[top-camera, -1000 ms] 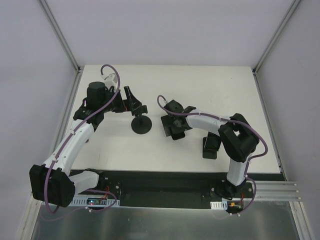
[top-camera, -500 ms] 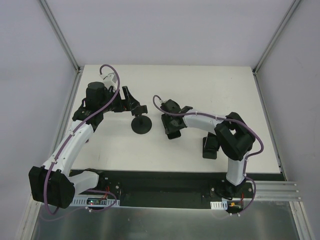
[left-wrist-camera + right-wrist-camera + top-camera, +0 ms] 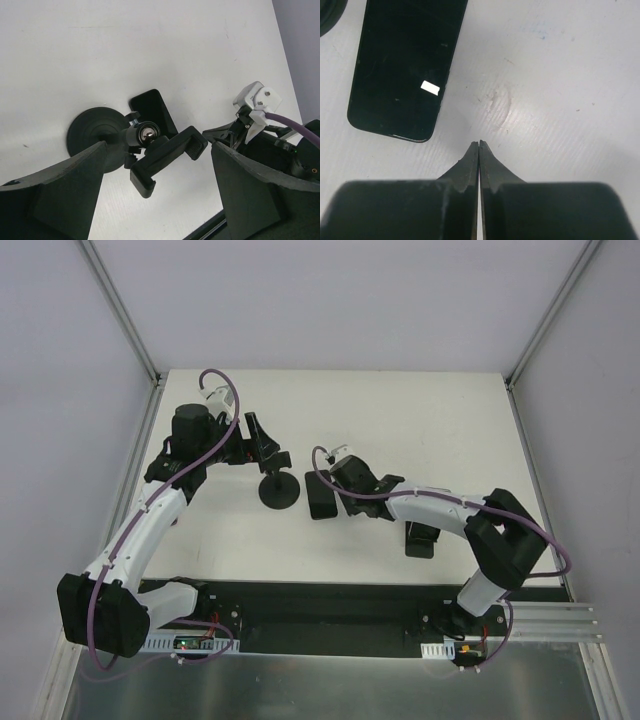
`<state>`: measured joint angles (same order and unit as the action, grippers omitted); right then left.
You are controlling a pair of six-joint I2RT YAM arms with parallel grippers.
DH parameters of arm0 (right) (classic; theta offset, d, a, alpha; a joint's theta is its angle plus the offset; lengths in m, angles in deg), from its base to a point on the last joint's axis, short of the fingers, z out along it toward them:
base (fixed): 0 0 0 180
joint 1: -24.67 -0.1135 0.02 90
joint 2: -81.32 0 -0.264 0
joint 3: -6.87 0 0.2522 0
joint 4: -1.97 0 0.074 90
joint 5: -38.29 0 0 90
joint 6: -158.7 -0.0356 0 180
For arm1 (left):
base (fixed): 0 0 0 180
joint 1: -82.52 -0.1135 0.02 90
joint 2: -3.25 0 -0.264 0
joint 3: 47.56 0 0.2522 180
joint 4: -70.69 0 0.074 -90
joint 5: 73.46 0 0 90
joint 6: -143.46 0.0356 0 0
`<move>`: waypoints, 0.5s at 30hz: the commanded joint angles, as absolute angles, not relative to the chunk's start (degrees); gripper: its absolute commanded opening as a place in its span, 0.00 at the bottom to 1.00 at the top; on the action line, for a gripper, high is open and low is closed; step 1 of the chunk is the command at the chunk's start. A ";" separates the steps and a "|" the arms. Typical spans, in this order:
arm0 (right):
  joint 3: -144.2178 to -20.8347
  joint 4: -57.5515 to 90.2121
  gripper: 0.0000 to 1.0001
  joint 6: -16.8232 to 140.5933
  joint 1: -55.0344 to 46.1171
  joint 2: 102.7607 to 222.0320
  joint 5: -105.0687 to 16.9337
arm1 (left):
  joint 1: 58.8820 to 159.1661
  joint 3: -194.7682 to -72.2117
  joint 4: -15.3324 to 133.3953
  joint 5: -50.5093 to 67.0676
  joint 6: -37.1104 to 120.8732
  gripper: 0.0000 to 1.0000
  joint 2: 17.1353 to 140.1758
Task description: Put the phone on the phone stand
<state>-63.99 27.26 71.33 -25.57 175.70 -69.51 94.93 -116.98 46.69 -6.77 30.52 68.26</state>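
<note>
The phone (image 3: pixel 320 496) is a black slab lying flat, screen up, on the white table, just right of the phone stand's round disc base (image 3: pixel 281 492). In the right wrist view the phone (image 3: pixel 405 70) lies up and left of my right gripper (image 3: pixel 479 143), which is shut on nothing, tips close above the bare table. My left gripper (image 3: pixel 159 147) stands open on either side of the stand's clamp holder (image 3: pixel 167 155), with gaps on both sides. From above, the left gripper (image 3: pixel 270 452) hovers over the stand's pole, and the right gripper (image 3: pixel 343 495) sits by the phone's right edge.
A black object (image 3: pixel 420 537) lies on the table, partly under the right forearm. The table's near edge (image 3: pixel 350 584) runs just beyond both arm bases. Metal frame posts (image 3: pixel 125 320) rise at the back corners.
The right gripper's jaws have closed and its arm has risen a little and drawn back to the right. The phone, earlier under that gripper, now lies uncovered a little further left. The left gripper has barely shifted.
</note>
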 commanded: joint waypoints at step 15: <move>-86.67 40.51 0.97 57.63 -30.26 189.84 -71.90 | 95.27 -117.31 47.08 -5.87 30.96 0.84 65.39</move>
